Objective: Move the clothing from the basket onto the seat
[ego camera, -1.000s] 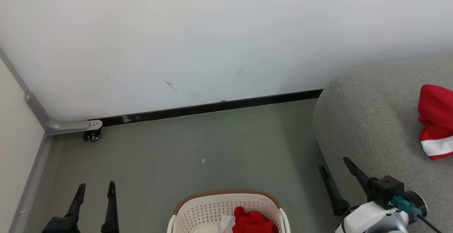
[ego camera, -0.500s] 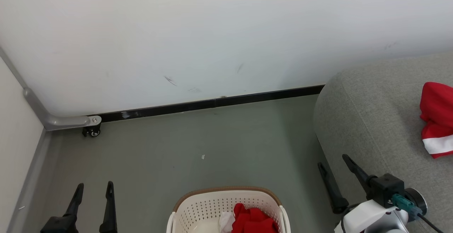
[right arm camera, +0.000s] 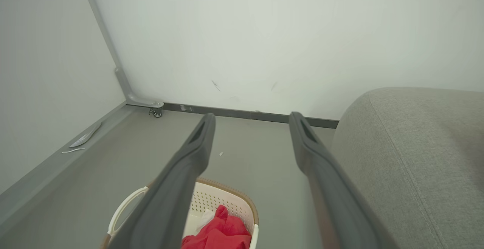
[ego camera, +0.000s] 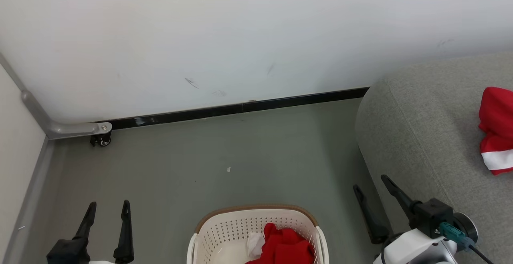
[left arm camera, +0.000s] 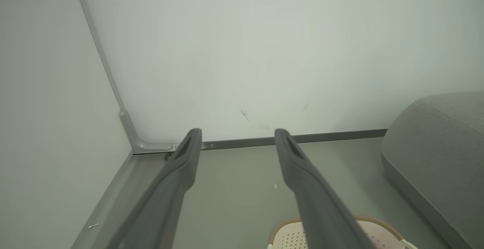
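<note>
Ahead, a plain white wall (ego camera: 240,35), lit evenly and softly, scuffed with a few dark marks (ego camera: 191,83) low down. Meets the floor at a black skirting strip (ego camera: 240,107). Below, smooth grey-green floor (ego camera: 180,156), matte, with one small white scrap (ego camera: 228,170) near the middle. At the left, a cream partition panel (ego camera: 16,136) in a grey metal frame (ego camera: 60,128), set at an angle to the wall; rests on a small black caster (ego camera: 103,140) just beside the skirting. At the right, a light-grey upholstered seat (ego camera: 421,136), rounded corner near the wall.
</note>
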`<state>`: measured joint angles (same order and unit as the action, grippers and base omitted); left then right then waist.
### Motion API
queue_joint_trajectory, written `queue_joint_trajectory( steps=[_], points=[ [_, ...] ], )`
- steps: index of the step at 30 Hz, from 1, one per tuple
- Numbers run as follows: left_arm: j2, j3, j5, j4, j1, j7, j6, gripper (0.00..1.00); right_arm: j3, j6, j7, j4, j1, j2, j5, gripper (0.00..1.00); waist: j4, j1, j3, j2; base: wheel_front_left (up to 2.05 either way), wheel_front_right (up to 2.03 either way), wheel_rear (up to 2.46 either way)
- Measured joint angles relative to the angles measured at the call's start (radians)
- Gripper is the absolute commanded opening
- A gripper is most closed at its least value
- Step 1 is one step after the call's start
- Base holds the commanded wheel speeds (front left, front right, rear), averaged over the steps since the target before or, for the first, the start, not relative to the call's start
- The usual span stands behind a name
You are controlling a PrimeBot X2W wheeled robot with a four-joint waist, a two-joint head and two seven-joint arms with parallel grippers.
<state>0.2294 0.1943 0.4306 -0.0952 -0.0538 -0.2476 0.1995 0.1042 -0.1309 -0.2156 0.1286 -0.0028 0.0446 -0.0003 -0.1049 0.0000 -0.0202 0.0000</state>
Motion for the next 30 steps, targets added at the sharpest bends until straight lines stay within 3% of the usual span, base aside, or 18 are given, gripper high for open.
queue_joint_trajectory(
  steps=[30],
  points=[
    [0.015,0.086,-0.053,0.031,0.157,0.089,-0.028,1.0,-0.076,0.0,0.0,-0.113,-0.034,-0.001,-0.008,1.0,-0.018,0.0,0.187,0.0,0.0,0.0,0.0]
  ],
)
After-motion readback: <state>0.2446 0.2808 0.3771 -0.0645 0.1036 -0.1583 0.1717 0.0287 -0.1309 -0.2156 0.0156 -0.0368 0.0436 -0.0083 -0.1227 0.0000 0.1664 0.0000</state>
